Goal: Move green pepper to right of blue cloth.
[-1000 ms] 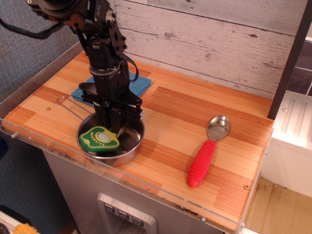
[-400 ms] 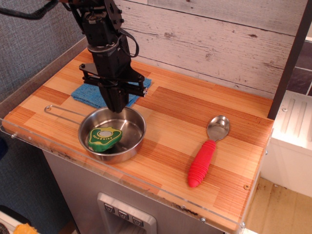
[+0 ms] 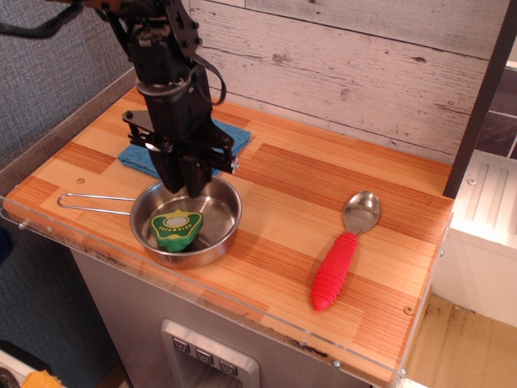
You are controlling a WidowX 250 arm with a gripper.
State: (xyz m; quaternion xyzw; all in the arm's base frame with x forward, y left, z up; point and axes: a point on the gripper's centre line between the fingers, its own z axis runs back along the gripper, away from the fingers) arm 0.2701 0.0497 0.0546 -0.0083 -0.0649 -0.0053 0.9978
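The green pepper [image 3: 178, 229] lies cut face up inside a round steel pan [image 3: 229, 229] at the front left of the table. The blue cloth [image 3: 136, 158] lies flat just behind the pan, partly hidden by the arm. My gripper [image 3: 182, 183] points straight down over the pan's back rim, just behind the pepper and not touching it. Its dark fingers [image 3: 170, 174] stand slightly apart and hold nothing.
The pan's wire handle [image 3: 89, 202] sticks out left toward the table's edge. A spoon with a red handle [image 3: 339, 267] lies at the front right. A plank wall runs along the back, and a clear rim lines the front edge.
My gripper rose out of the pan without the pepper, then shifted slightly left and lower. The pan turned so its handle swung toward the front, and the pepper settled flat.
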